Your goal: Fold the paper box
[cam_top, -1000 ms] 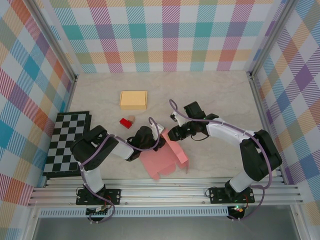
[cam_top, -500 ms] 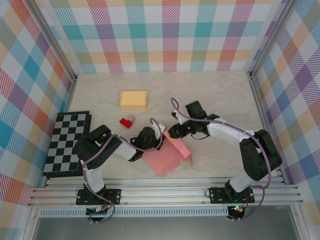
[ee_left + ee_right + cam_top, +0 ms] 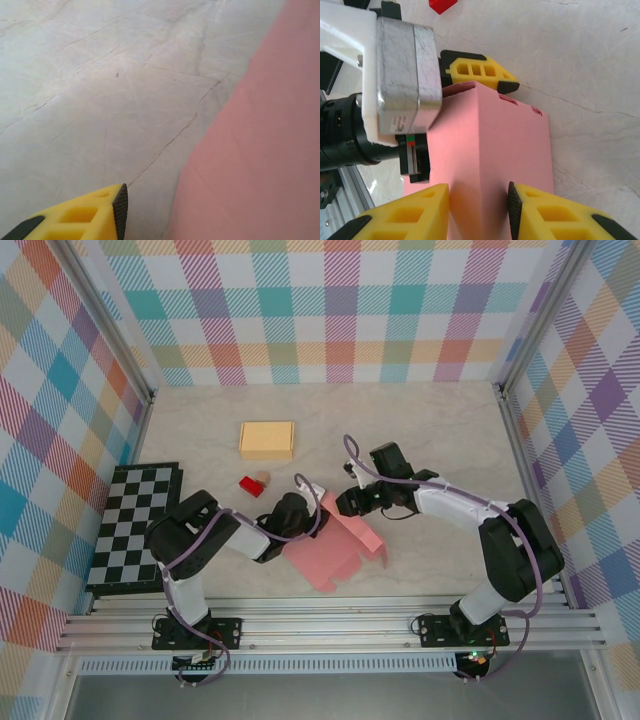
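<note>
The pink paper box (image 3: 335, 550) lies partly folded on the marble table between the two arms. In the right wrist view a raised pink fold (image 3: 490, 150) runs between the yellow fingers (image 3: 555, 215), and my right gripper (image 3: 479, 207) is part open around it. It straddles the box's far edge in the top view, right gripper (image 3: 345, 505). My left gripper (image 3: 305, 512) sits at the box's left edge. In the left wrist view one yellow finger (image 3: 85, 220) stands a little apart from the pink sheet (image 3: 260, 150), with table showing between them. Its other finger is hidden.
A flat tan box (image 3: 267, 439) lies further back. A red block (image 3: 250, 486) and a small tan piece (image 3: 264, 479) sit just behind the left gripper. A checkerboard (image 3: 135, 525) covers the left side. Plaid walls close in three sides.
The pink box has shifted slightly to the right and its near panel has swung round. Both grippers have stayed almost where they were at its far edge.
</note>
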{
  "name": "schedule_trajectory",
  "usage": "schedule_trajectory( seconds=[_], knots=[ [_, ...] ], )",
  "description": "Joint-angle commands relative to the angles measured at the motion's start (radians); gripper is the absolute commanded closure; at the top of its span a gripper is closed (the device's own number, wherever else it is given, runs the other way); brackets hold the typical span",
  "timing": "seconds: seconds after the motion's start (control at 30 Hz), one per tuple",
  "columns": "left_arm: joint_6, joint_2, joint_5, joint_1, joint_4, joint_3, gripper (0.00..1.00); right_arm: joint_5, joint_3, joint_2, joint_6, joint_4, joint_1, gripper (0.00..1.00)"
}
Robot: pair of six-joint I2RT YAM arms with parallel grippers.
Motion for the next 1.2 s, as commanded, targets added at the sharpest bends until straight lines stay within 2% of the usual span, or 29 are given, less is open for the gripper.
schedule_trajectory(
  seconds=[0.0,0.3,0.5,0.57,0.77,1.07,1.17],
  knots=[
    [-0.001,-0.095,0.016,0.045,-0.018,-0.054,0.56,0.024,-0.045,0.008,0.001,-0.135,0.012,0.63],
    [-0.017,-0.283,0.153,0.054,-0.088,-0.14,0.46,0.032,-0.038,-0.002,-0.009,-0.128,0.012,0.63],
    [0.067,-0.412,0.12,0.062,-0.22,-0.166,0.48,0.022,-0.029,-0.02,-0.04,-0.142,0.012,0.63],
    [0.084,-0.445,0.138,0.08,-0.251,-0.169,0.48,0.005,-0.028,-0.025,-0.055,-0.146,0.012,0.63],
    [0.13,-0.453,0.22,0.095,-0.28,-0.156,0.5,-0.015,-0.025,-0.032,-0.079,-0.149,0.012,0.63],
    [0.201,-0.432,0.208,0.097,-0.315,-0.123,0.52,-0.042,-0.011,-0.018,-0.091,-0.149,0.012,0.63],
    [0.225,-0.41,0.24,0.098,-0.325,-0.103,0.54,-0.058,-0.008,-0.015,-0.114,-0.155,0.012,0.63]
  ],
)
